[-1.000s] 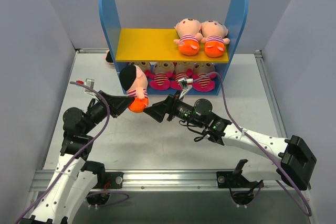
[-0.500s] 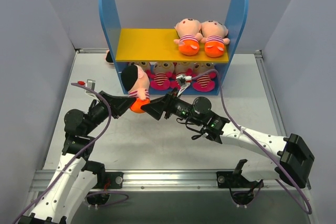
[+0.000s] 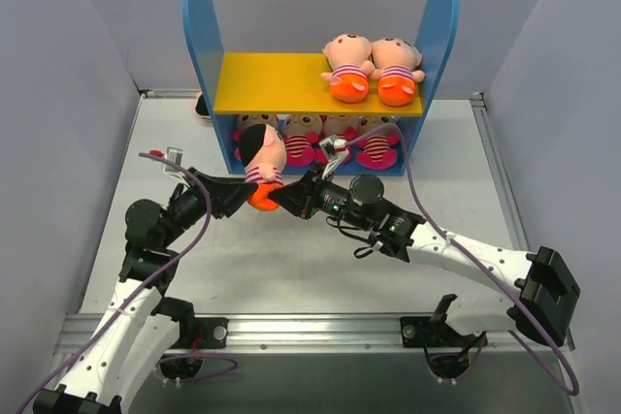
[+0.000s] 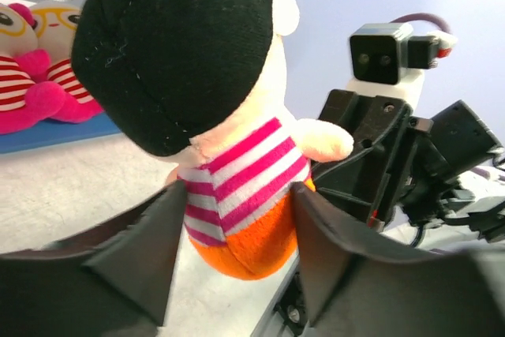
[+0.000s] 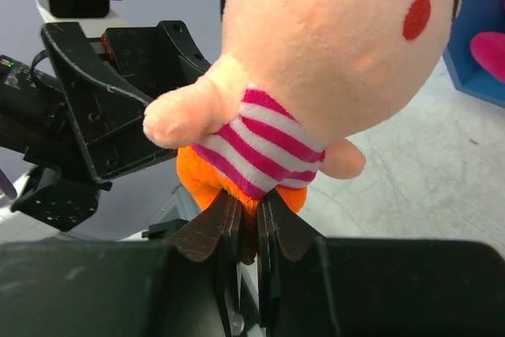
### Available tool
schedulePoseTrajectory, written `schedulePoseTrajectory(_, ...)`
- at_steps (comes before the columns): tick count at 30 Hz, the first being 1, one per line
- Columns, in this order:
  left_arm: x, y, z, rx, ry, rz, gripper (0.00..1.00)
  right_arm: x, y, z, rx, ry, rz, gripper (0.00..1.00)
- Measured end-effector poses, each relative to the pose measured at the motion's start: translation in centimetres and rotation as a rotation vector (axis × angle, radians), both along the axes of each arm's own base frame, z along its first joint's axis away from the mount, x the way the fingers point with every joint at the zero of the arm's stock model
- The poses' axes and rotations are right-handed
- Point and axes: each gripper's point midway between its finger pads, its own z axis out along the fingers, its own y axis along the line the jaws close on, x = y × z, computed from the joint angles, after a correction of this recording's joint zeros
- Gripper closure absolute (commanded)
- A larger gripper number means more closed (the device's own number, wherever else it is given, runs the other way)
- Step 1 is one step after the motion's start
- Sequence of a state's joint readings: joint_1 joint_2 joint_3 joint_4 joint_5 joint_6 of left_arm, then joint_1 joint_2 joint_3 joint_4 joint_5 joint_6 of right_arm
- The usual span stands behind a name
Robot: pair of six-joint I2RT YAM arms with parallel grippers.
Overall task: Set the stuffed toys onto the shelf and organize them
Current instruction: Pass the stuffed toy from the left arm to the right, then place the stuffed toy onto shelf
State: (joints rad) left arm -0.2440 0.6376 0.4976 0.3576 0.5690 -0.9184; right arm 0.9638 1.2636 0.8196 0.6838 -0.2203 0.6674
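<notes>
Just in front of the blue-sided two-level shelf, at centre of the overhead frame, the right gripper is pinching the orange bottom of a peach-headed plush doll in a striped shirt, fingers pressed almost together. The left gripper is standing spread on either side of the doll's body. The pinch looks low under a heavy head, so the left arm should probably back straight off without brushing it, and the lift toward the bare left of the yellow upper board should go slowly.

White arm links, black joints and wedge-shaped jaws, looping purple cables
</notes>
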Motion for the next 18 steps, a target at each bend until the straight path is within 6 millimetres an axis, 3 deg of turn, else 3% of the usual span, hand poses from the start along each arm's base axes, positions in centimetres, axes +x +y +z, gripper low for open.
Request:
schedulePoseTrajectory(4,0.3,0.3,-0.7,0.051,0.019,0.029,0.16,0.7,-0.7,0.1,-0.099,-0.028,-0.039,1.0)
schedulePoseTrajectory(9,0.3,1.4,0.2,0.144,0.001,0.099,0.08,2.1,-1.8,2.0,-0.226,-0.096,-0.112,1.0)
schedulePoseTrajectory(14,0.4,3.8,1.2,0.247,0.006,0.243,0.08,4.0,-4.0,7.1,-0.334,-0.196,-0.234,1.0)
schedulePoseTrajectory(18,1.5,6.8,-0.8,0.359,0.107,0.409,0.07,5.7,-5.2,10.8,-0.404,-0.255,-0.324,1.0)
